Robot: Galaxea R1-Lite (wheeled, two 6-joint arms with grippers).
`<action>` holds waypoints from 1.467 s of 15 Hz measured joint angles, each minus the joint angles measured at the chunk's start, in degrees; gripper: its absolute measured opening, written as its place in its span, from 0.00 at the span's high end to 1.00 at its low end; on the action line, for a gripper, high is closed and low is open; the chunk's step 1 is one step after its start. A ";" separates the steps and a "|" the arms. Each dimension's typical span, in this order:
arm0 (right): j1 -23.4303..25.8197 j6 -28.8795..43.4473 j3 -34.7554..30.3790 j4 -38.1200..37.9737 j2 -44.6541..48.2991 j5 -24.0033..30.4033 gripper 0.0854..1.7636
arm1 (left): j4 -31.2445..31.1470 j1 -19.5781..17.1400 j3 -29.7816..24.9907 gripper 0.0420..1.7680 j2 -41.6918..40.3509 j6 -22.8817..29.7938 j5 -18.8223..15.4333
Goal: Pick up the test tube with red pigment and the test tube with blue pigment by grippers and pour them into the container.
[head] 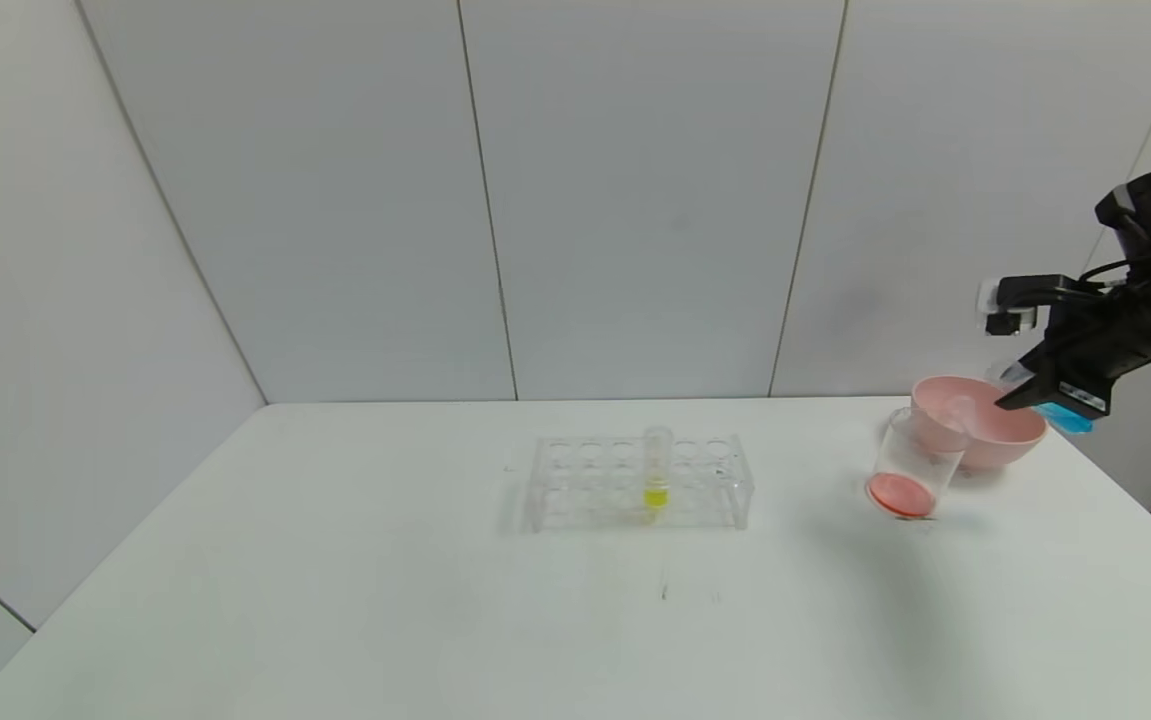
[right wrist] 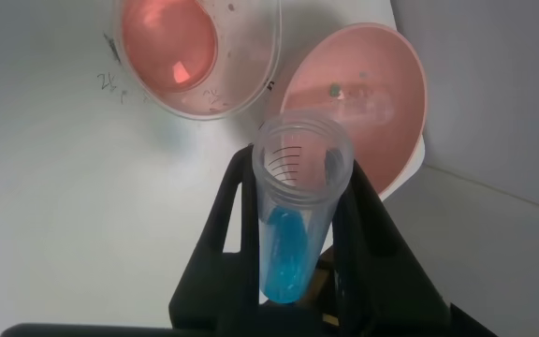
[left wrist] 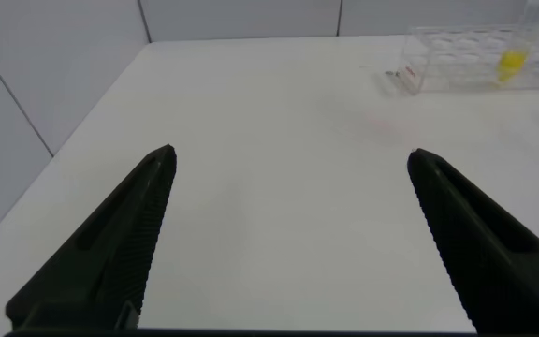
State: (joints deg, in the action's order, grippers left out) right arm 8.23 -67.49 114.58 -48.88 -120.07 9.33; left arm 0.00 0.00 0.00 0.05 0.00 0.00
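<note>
The right gripper hangs in the air over the far right part of the white bench, just above the right rim of the pink bowl. Its black fingers are pinching the test tube with blue pigment, which lies tilted between them; its open mouth points toward the bowl and the container, and the blue liquid sits low in the tube, toward its rounded end. In the head view the tube's blue end pokes out behind the fingers, on the side away from the bowl.

The container, a clear beaker, stands on the bench touching or nearly touching the bowl's front left side, and holds a shallow layer of orange-red liquid at its bottom. Inside the bowl lies something clear and faint; whether it is the test tube with red pigment cannot be told.

Well to the left of the bowl, near the middle of the bench, stands a clear tube rack with one upright tube of yellow liquid in it.

The left gripper hovers over the bench in front of the rack and somewhat to its left, its fingers spread wide with nothing between them.
</note>
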 joint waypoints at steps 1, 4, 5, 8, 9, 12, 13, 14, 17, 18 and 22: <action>-0.77 0.00 0.00 -0.18 0.05 -1.61 0.75 | 0.00 0.00 0.00 0.00 0.00 0.00 0.00; -2.67 -0.17 0.02 -0.41 -0.09 -4.11 0.75 | 0.00 0.00 0.00 0.00 0.00 0.00 0.00; -3.02 -0.41 0.02 -0.40 -0.20 -4.99 0.75 | 0.00 0.00 0.00 0.00 0.00 0.00 0.00; -3.72 -0.55 0.02 -0.44 -0.61 -8.07 0.75 | 0.00 0.00 0.00 0.00 0.00 0.00 0.00; -4.05 -0.59 0.02 -0.30 -0.80 -8.86 0.75 | -0.02 0.00 0.00 0.00 0.00 0.00 0.00; -4.88 -1.56 0.02 0.28 -1.33 -11.84 0.75 | -0.02 0.00 0.00 0.00 0.00 0.00 -0.02; -5.23 -1.60 0.02 0.37 -1.49 -12.63 0.75 | 0.00 0.00 0.00 0.00 0.00 0.00 0.00; -5.49 -1.68 0.02 0.46 -1.62 -13.15 0.75 | 0.00 0.00 0.00 0.00 0.00 0.00 0.00; -6.33 -2.99 0.02 1.51 -2.16 -16.58 0.75 | 0.00 0.00 0.00 0.00 0.00 0.00 0.00; -6.45 -3.51 0.02 1.84 -2.26 -17.92 0.75 | 0.00 0.00 0.00 0.00 0.00 0.00 0.00; -7.72 -4.52 0.00 2.00 -2.56 -22.48 0.75 | 0.00 0.00 0.00 0.00 0.00 0.00 0.00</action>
State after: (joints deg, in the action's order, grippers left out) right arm 0.51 -72.01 114.58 -46.89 -122.63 -13.15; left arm 0.00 0.00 0.00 0.05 0.00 0.00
